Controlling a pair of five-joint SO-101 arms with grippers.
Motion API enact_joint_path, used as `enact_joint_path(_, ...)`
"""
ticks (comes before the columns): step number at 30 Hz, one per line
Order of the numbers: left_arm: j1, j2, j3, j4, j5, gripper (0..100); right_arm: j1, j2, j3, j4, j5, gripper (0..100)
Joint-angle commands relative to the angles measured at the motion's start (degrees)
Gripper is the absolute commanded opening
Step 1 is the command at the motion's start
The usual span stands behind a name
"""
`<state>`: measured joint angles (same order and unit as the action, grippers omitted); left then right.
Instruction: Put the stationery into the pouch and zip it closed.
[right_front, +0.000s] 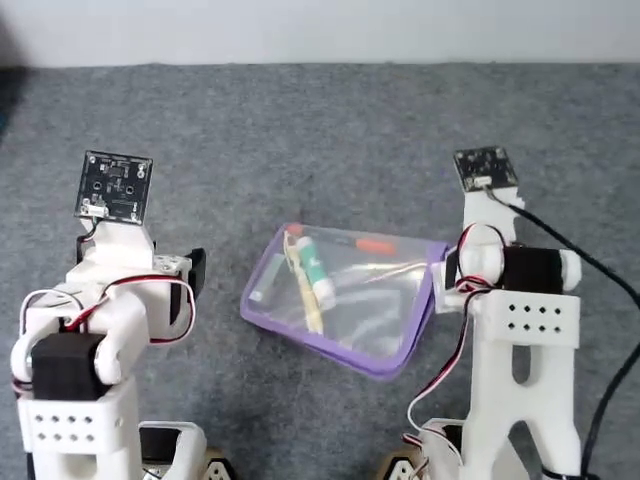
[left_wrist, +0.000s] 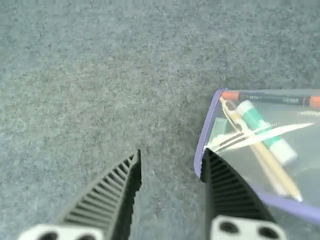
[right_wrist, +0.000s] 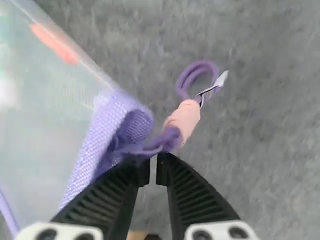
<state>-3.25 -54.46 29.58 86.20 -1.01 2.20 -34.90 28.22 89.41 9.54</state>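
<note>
A clear pouch (right_front: 372, 320) with purple trim lies mid-table. Inside it are a green-and-white glue stick (right_front: 315, 266), a yellow pencil (right_front: 306, 296) and a red-tipped pen (right_front: 366, 243). My right gripper (right_front: 447, 272) is at the pouch's right end. In the right wrist view, that gripper (right_wrist: 152, 165) is shut, its tips on the purple cord of the pink zipper pull (right_wrist: 182, 120) at the pouch corner (right_wrist: 122, 125). My left gripper (left_wrist: 170, 167) stands open high above the carpet beside the pouch's left end (left_wrist: 202, 145), holding nothing.
Grey carpet (right_front: 330, 130) covers the whole table. The two white arm bases (right_front: 75, 400) (right_front: 525, 380) stand at the near edge on either side of the pouch. A pale wall (right_front: 320, 30) runs along the far edge.
</note>
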Motion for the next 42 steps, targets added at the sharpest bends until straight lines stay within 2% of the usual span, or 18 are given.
enact_joint_path(1,-0.09,-0.79,2.68,-2.46,4.4,20,0.22,-1.45,1.85,1.01,-2.9,16.3)
enact_joint_path(3,0.18,-0.7,4.79,-2.46,6.86,20,0.04,-1.45,2.73,1.89,-4.4,21.6)
enact_joint_path(5,0.18,-0.79,6.73,-2.99,8.18,20,-0.31,-1.45,3.25,2.15,-5.36,21.8)
enact_joint_path(12,0.18,-0.97,8.92,-7.56,11.34,19,-0.4,-2.24,3.96,5.23,-6.33,3.7)
enact_joint_path(16,0.26,-4.92,10.86,-7.65,11.87,19,-0.31,-9.01,4.04,8.48,-6.24,6.2)
enact_joint_path(22,0.26,-17.14,21.14,-8.0,10.11,19,-0.31,-21.76,5.54,8.84,-5.89,14.0)
enact_joint_path(28,0.09,-28.75,33.01,-15.82,7.47,19,-0.31,-30.99,18.9,0.4,-5.89,15.2)
enact_joint_path(31,0.09,-33.23,38.11,-19.25,5.71,19,-0.31,-36.26,24.79,-5.85,-5.89,8.0)
enact_joint_path(33,-0.18,-35.6,41.01,-19.96,4.66,19,-0.31,-40.31,28.22,-9.45,-5.89,0.6)
enact_joint_path(42,-0.26,-45.89,51.82,-20.22,3.96,18,-0.31,-57.8,46.86,-17.36,-6.07,0.9)
